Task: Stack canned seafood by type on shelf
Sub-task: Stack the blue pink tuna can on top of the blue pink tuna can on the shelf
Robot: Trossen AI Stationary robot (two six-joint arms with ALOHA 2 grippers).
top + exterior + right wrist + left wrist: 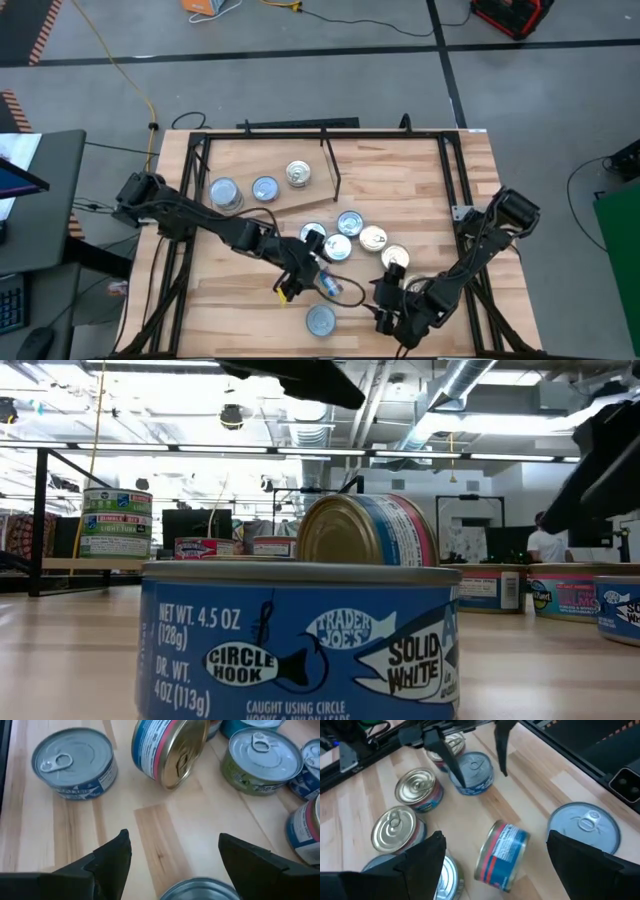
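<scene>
Low view: blue tin (pixel 300 640) reads "Trader Joe's Solid White"; left hand (pixel 303 272), right hand (pixel 384 308) open, empty.

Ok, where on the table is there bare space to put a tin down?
Bare wood along the tabletop's left front, and right of the black rod on the shelf. Crowded in the middle, around the tin cluster and the tipped tin.

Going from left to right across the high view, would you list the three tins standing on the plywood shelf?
Silver-lidded stacked tin → blue-lidded tin → gold-lidded tin, all on the shelf.
</scene>
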